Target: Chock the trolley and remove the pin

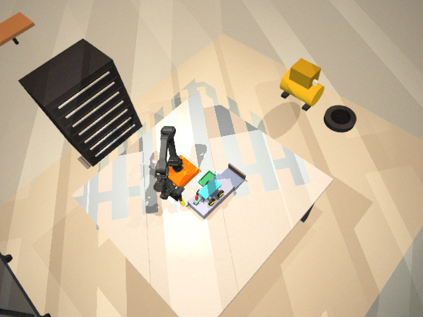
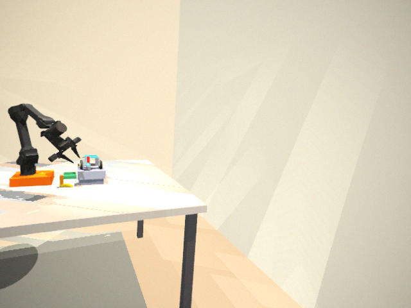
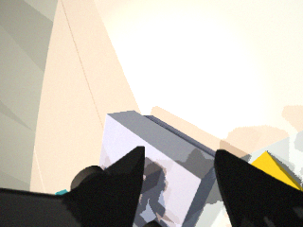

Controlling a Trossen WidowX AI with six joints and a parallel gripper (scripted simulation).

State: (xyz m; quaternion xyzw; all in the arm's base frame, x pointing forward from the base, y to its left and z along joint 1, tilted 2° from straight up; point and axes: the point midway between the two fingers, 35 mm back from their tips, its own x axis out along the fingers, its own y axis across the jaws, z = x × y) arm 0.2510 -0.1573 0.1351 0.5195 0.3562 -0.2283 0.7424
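The yellow chock (image 1: 183, 202) (image 2: 61, 181) (image 3: 274, 169) stands on the table beside the ramp's uphill end; its base is partly hidden. The teal trolley (image 1: 209, 188) (image 2: 91, 156) stands on the grey ramp (image 1: 204, 209) (image 2: 92, 174) (image 3: 124, 142). The red-headed stop pin (image 1: 196, 197) (image 2: 88, 160) is upright at its uphill end. The green tray (image 1: 203, 177) (image 2: 69, 178) lies beside the ramp. My gripper (image 1: 180, 197) (image 2: 76, 160) (image 3: 180, 155) is partly open and empty, above the table near the ramp's uphill end. In the wrist view the chock lies outside the right finger.
The arm's orange base (image 1: 188, 172) (image 2: 31, 179) is beside the tray. A brown end board (image 1: 236, 171) closes the ramp's downhill end. On the floor stand a dark drawer cabinet (image 1: 82, 98), a yellow compressor (image 1: 302, 83) and a black tyre (image 1: 328, 119).
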